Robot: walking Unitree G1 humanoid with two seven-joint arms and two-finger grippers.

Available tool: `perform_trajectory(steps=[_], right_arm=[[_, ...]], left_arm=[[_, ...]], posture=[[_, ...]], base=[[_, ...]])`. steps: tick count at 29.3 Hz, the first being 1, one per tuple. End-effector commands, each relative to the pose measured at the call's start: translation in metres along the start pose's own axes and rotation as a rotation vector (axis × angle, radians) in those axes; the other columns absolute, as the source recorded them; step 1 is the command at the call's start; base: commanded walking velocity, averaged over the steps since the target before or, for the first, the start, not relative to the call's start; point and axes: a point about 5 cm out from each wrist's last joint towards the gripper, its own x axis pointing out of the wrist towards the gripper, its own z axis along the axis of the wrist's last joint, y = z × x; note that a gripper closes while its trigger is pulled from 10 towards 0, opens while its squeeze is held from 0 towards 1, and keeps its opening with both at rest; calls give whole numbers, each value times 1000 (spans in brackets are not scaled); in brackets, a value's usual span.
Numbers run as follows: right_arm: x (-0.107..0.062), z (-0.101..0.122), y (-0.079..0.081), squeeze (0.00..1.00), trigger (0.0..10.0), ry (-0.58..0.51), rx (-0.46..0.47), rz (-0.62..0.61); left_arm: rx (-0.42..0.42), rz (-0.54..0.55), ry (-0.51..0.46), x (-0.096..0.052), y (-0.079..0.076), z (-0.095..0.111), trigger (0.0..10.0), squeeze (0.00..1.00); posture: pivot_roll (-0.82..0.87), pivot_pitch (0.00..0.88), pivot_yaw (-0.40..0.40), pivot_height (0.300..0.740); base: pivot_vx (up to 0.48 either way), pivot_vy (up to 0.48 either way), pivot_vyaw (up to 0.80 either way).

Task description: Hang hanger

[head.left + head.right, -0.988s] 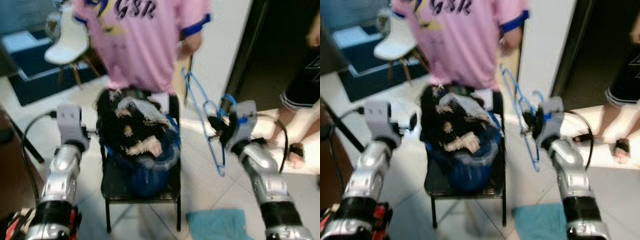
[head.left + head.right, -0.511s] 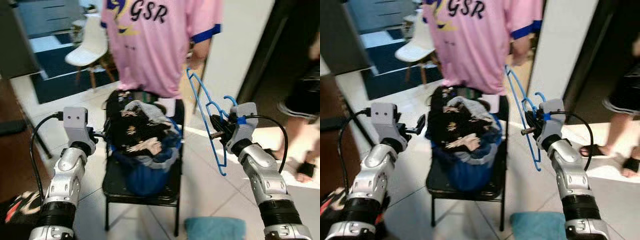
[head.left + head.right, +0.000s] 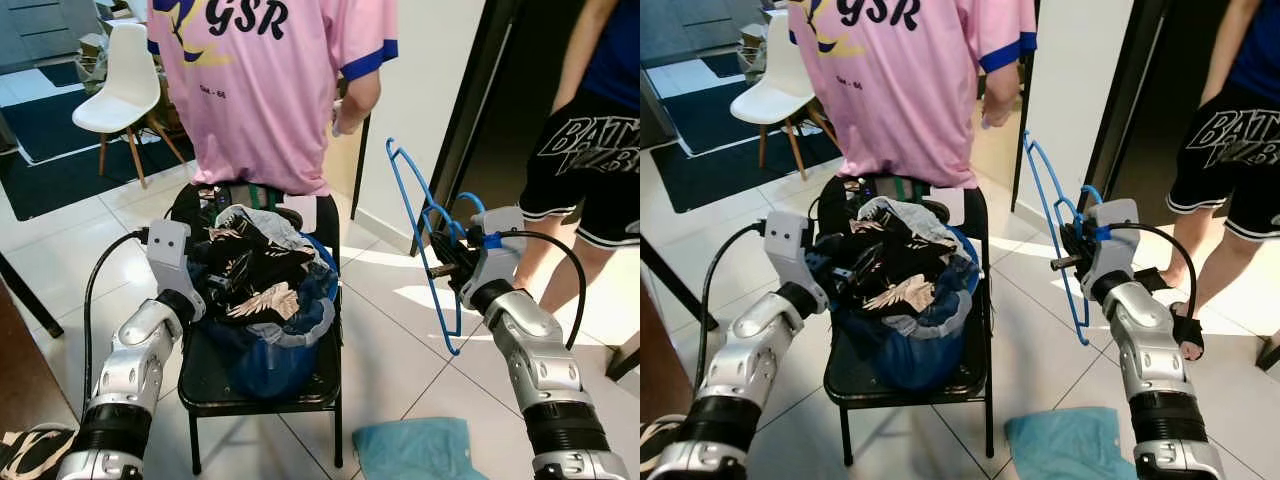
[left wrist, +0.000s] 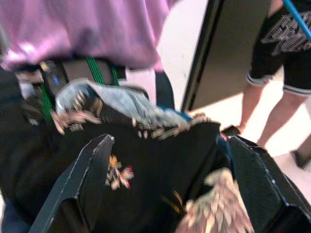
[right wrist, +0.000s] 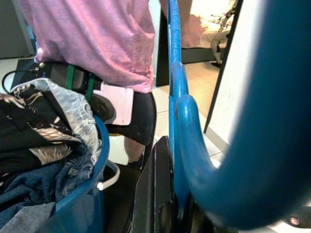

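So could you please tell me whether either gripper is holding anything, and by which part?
The right gripper holds the blue hanger, gripped near its hook end. The left gripper is open at the clothes and holds nothing.

This looks like a room in a home. The floor (image 3: 400, 330) has pale tiles, and a black folding chair (image 3: 262, 385) stands on it with a blue laundry basket (image 3: 270, 350) full of clothes. Behind the chair there is a white plastic chair (image 3: 118, 85) on a dark rug (image 3: 55, 150). To the right of the folding chair is a dark doorway (image 3: 500, 120), perhaps to another room.
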Motion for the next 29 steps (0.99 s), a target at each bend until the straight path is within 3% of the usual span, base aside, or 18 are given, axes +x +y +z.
perform_trajectory(steps=[1, 17, 21, 29], right_arm=[[-4, 1, -2, 0, 10000, 5, -8, -4], [-14, 4, -10, 0, 10000, 15, -28, -26], [-15, 4, -9, 0, 10000, 16, -29, -21], [-18, 6, -11, 0, 10000, 18, -29, -25]], left_arm=[[18, -38, 48, 2, -2, -7, 10000, 0], [57, -165, 172, -2, -12, -28, 10000, 0], [-45, -209, 115, -5, -15, -24, 10000, 0], [28, -221, 191, -7, -21, -39, 10000, 0]], posture=[[-19, 68, -13, 740], [-40, 91, -9, 740], [-35, 98, -10, 740], [-48, 105, -8, 740]], base=[[0, 0, 0], [0, 0, 0], [0, 0, 0], [0, 0, 0]])
